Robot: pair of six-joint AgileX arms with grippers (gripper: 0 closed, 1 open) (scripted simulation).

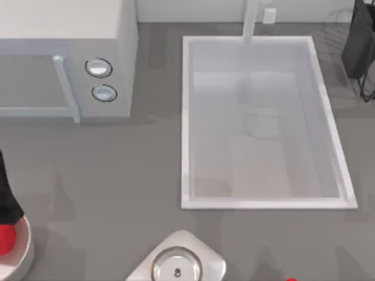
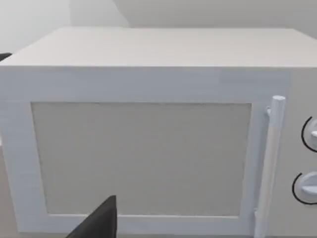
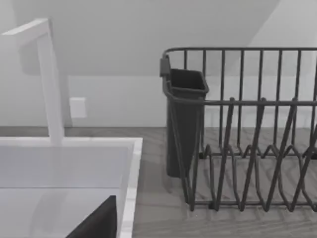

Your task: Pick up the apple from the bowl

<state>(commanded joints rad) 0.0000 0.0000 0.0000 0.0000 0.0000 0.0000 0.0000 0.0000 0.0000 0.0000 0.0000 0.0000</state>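
The apple (image 1: 6, 239) is a bright red ball, cut off by the left edge of the top view. It lies in the off-white bowl (image 1: 23, 249) at the table's front left corner. My left gripper (image 1: 8, 196) is a black shape at the left edge, just behind the apple and pointing level toward the microwave. Whether it touches the apple is unclear. A dark piece of the left gripper (image 2: 96, 222) also shows in the left wrist view, which faces the microwave. A dark piece of my right gripper (image 3: 96, 222) shows in the right wrist view, by the sink's far right corner.
A white microwave (image 1: 64, 58) stands at the back left with two knobs. The deep sink (image 1: 261, 126) and its tap (image 1: 251, 20) fill the right middle. A dark dish rack (image 3: 247, 134) is at the back right. A silvery plate (image 1: 179, 266) and a tiny red speck (image 1: 291, 279) sit at the front edge.
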